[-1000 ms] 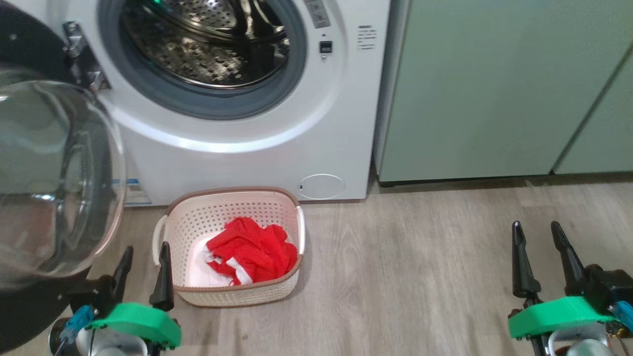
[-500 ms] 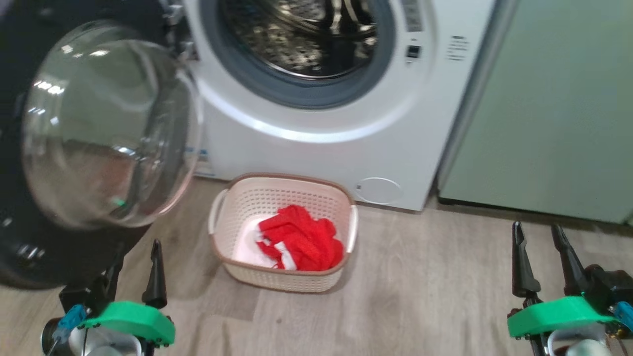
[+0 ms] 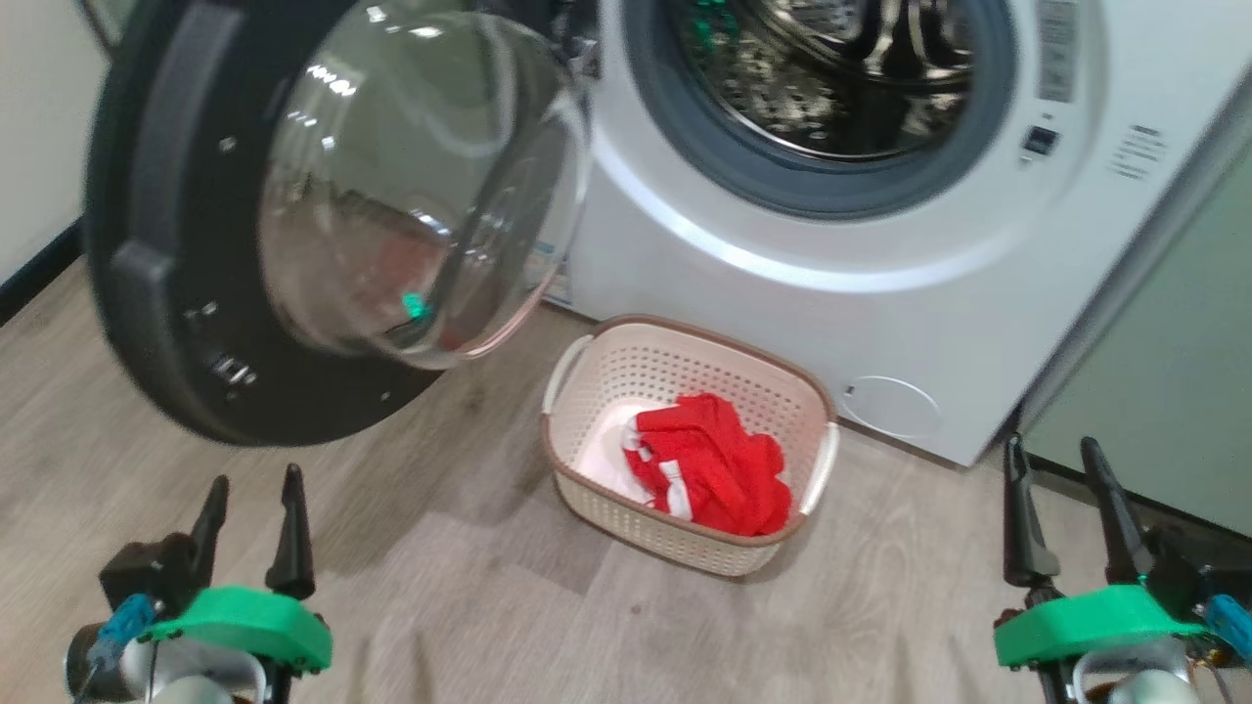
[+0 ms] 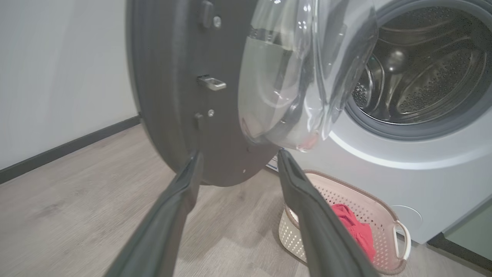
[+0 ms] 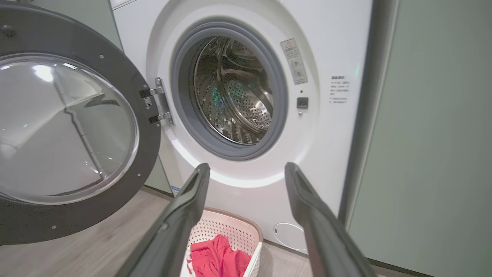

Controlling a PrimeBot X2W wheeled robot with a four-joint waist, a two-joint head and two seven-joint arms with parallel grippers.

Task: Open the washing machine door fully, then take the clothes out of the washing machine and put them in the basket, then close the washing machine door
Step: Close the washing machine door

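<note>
clothes [image 3: 722, 471] look red, crumpled, apparently white-striped.

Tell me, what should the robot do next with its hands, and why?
Probably swing the open, empty left gripper toward the big round black-rimmed glass door to push it shut. The bright red clothes already lie in the cream perforated plastic basket, the shiny steel drum of the white washing machine looks empty, and the door hangs wide open.
</note>
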